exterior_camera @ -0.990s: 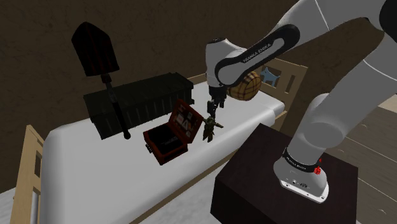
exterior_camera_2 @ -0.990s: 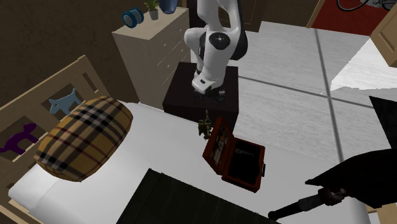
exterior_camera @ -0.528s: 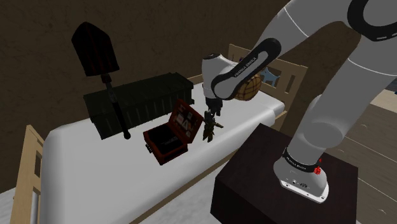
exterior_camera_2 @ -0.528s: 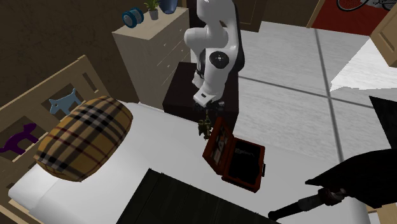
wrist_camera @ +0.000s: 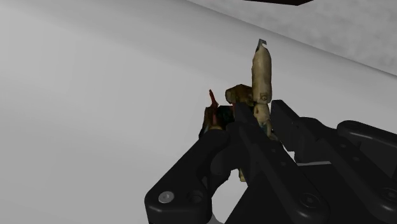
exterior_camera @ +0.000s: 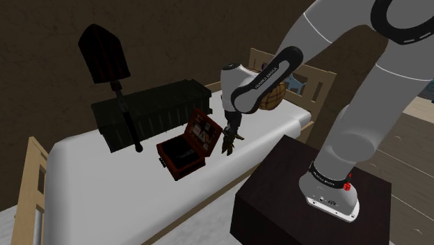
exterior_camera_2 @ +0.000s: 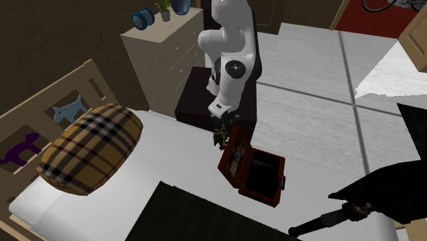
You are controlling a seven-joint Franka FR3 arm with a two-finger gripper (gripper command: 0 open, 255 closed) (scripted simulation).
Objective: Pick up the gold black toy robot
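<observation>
The gold and black toy robot (exterior_camera: 228, 143) stands upright on the white bed (exterior_camera: 104, 188), near the edge that faces the stand. In the second exterior view the toy robot (exterior_camera_2: 220, 137) is just beside the red case. My gripper (exterior_camera: 227, 133) has come down over the toy from above. In the wrist view the toy robot (wrist_camera: 259, 83) sits between the black fingers (wrist_camera: 213, 143), its gold arm pointing up. The gripper (wrist_camera: 249, 127) is open, one finger close on each side, and the toy rests on the sheet.
An open red case (exterior_camera: 182, 151) lies right beside the toy. Behind it are a dark crate (exterior_camera: 149, 111) and a black shovel (exterior_camera: 104, 52). A plaid pillow (exterior_camera_2: 89, 147) lies by the headboard. The dark stand (exterior_camera: 306, 202) adjoins the bed.
The gripper has come down from above the toy until its fingers straddle it. The toy, the case and the rest have stayed put.
</observation>
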